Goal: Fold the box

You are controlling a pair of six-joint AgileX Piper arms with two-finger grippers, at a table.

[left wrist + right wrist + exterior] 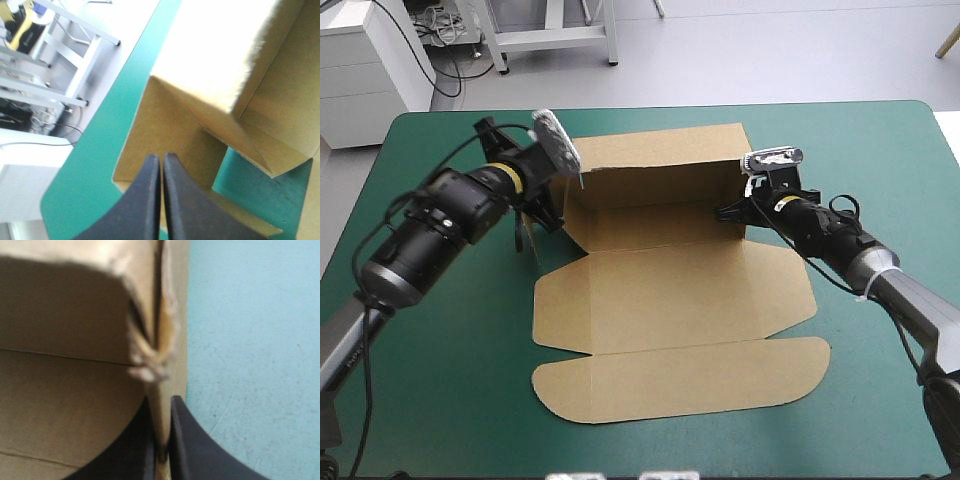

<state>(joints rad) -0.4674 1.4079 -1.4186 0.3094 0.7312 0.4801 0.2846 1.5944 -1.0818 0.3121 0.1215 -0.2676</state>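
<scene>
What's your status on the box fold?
Left gripper shut on nothing, above the box's left end; right gripper shut on its right wall. Back wall up, lid flat. Nothing in the way.

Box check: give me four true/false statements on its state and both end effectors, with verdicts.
1. The box lies fully flat. False: its far wall stands raised, while the lid lies flat on the teal-green cover.
2. The right end effector is shut on the box's board. True.
3. The left end effector is at the far wall's left end. True.
4. The right end effector hovers over the lid, clear of the box. False: it grips the far wall's right end.
</scene>
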